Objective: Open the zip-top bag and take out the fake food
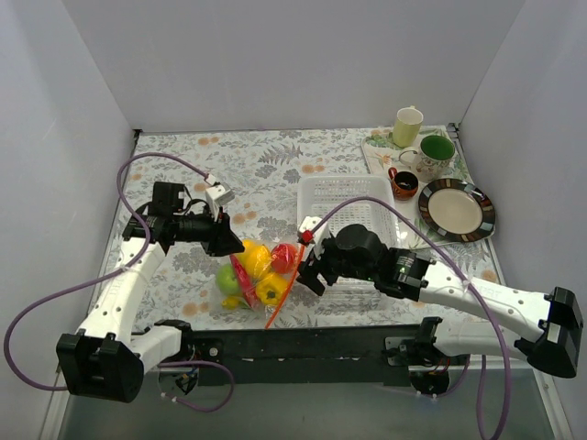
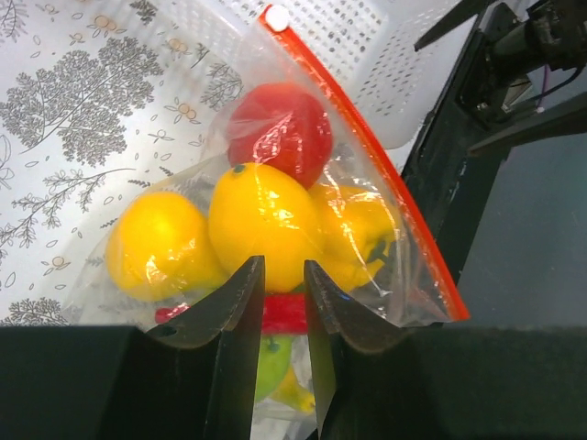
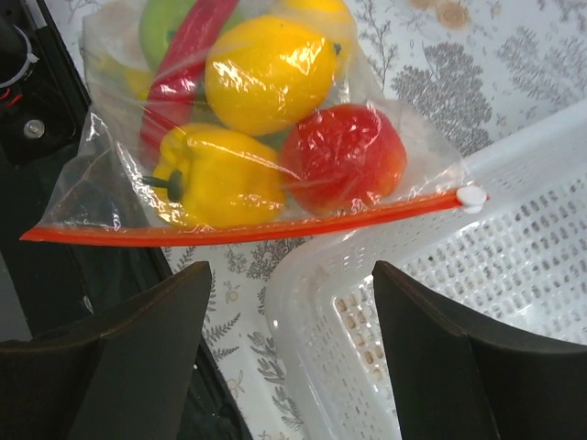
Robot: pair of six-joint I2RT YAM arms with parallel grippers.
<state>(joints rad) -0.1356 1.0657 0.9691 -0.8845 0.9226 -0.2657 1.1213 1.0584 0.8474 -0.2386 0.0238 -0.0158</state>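
Note:
The zip-top bag [image 1: 252,275] lies at the table's near edge with its red-orange zip strip [image 3: 257,229] closed and a white slider [image 3: 471,196] at the basket end. Inside is the fake food: a red tomato [image 3: 344,156], a yellow lemon [image 2: 261,220], a yellow pepper [image 3: 220,179], a green fruit [image 3: 165,27] and a red chili [image 3: 188,55]. My left gripper [image 2: 280,266] sits at the bag's far-left side [image 1: 231,243], jaws nearly together with nothing between them. My right gripper [image 3: 289,275] is open and empty just right of the strip [image 1: 307,266].
A white perforated basket [image 1: 348,197] stands right beside the bag, under my right gripper. A cream mug [image 1: 408,126], a green cup [image 1: 437,151], a small dark cup [image 1: 404,183] and a striped plate [image 1: 456,209] stand at the back right. The black base bar [image 1: 303,344] runs along the near edge.

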